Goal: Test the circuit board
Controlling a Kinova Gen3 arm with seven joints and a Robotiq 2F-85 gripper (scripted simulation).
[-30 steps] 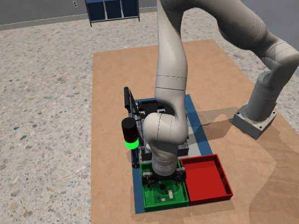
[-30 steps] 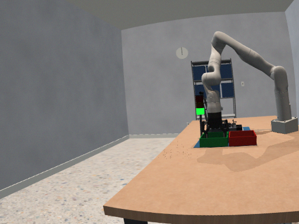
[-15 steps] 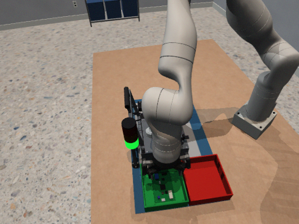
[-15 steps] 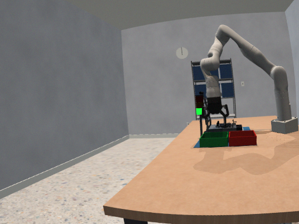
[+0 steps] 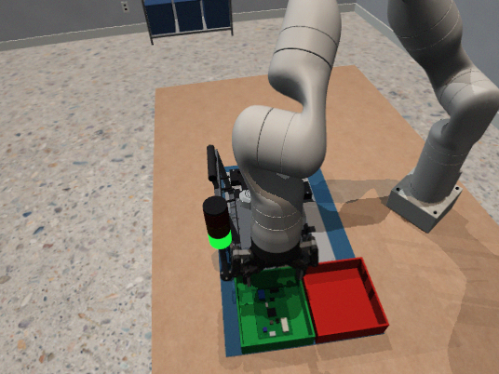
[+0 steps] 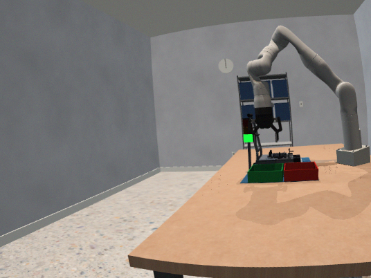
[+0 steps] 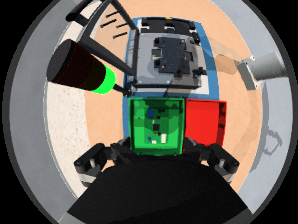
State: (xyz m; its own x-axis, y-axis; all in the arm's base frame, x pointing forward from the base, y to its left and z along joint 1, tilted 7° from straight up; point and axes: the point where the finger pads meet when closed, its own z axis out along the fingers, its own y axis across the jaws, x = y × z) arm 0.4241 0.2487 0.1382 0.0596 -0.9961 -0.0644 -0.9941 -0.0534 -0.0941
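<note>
Wrist view: the black two-finger gripper (image 5: 275,276) (image 6: 266,135) (image 7: 157,143) is released, its fingers wide apart with nothing between them. Below it, inside the green open-topped plastic bin (image 5: 277,346) (image 6: 265,173) (image 7: 182,127), lies the green circuit board (image 5: 279,321) (image 7: 156,127), component side up, its long axis running away from the tester. The board is down in the bin, below the fingertips and apart from them. Beside the green bin stands the red open-topped plastic bin (image 5: 345,302) (image 6: 301,173) (image 7: 204,122), with no board in it. Beyond the bins, the grey tester (image 6: 277,160) (image 7: 145,70) has its lid (image 5: 211,163) (image 6: 257,145) (image 7: 117,55) raised; the signal light (image 5: 220,239) (image 6: 248,138) (image 7: 106,80) shows green. The bin matches the light, so the task appears complete; the coming move requires only upward clearance. The exterior view shows the gripper's height above the bin walls but hides the board; the top and wrist views show it.
</note>
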